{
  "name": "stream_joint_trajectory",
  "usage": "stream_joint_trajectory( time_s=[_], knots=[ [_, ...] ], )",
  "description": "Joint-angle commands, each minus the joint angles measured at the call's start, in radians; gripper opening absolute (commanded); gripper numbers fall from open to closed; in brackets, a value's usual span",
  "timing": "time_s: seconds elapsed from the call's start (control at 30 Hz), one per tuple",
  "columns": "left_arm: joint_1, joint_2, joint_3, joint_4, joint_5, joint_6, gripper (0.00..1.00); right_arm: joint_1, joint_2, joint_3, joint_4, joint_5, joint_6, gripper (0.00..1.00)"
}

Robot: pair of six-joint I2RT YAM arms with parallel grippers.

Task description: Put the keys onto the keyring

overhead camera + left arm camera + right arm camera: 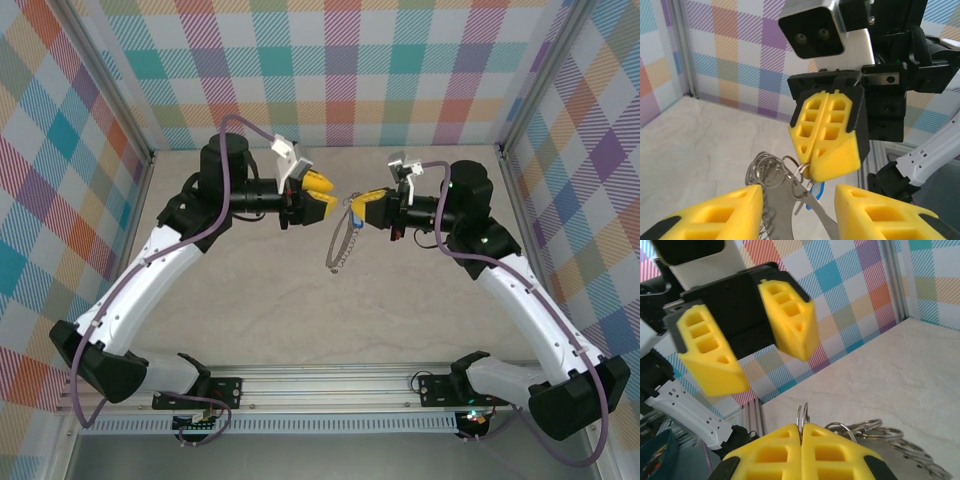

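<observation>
The keyring [338,250], a thin grey hoop fringed with wire loops, hangs from my right gripper [357,208], which is shut on one small loop at its top. In the left wrist view that gripper [810,167] pinches the loop, and the keyring [771,200] drops between my left fingers [715,215]. A blue tag [816,194] of the keys peeks from behind the ring, just under the right fingertips; the silver key shows next to it. My left gripper [325,195] stands open, facing the right one. In the right wrist view, two thin rings [802,412] stick up from the shut gripper [801,429].
Checked walls with aluminium posts [150,150] close in the pale tabletop [250,300] on three sides. A rail [330,380] with both arm bases runs along the near edge. Both arms meet above the middle of the table.
</observation>
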Motion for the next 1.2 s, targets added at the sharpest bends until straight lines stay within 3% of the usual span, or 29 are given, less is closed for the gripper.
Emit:
stream_joint_trajectory(
  time_s=[0.0,0.9,1.07,1.17],
  knots=[
    [0.018,0.03,0.049,-0.045,0.098,0.02,0.41,-0.007,0.001,0.038,0.03,-0.077,-0.026,0.0],
    [0.016,0.142,0.079,-0.029,0.237,-0.025,0.28,-0.01,0.036,0.024,0.069,-0.084,-0.005,0.0],
    [0.013,0.154,0.087,-0.036,0.246,-0.024,0.14,-0.01,0.037,0.021,0.075,-0.081,-0.002,0.0],
    [0.008,0.153,0.086,-0.022,0.245,-0.031,0.0,-0.01,0.04,0.018,0.079,-0.084,0.003,0.0]
  ],
)
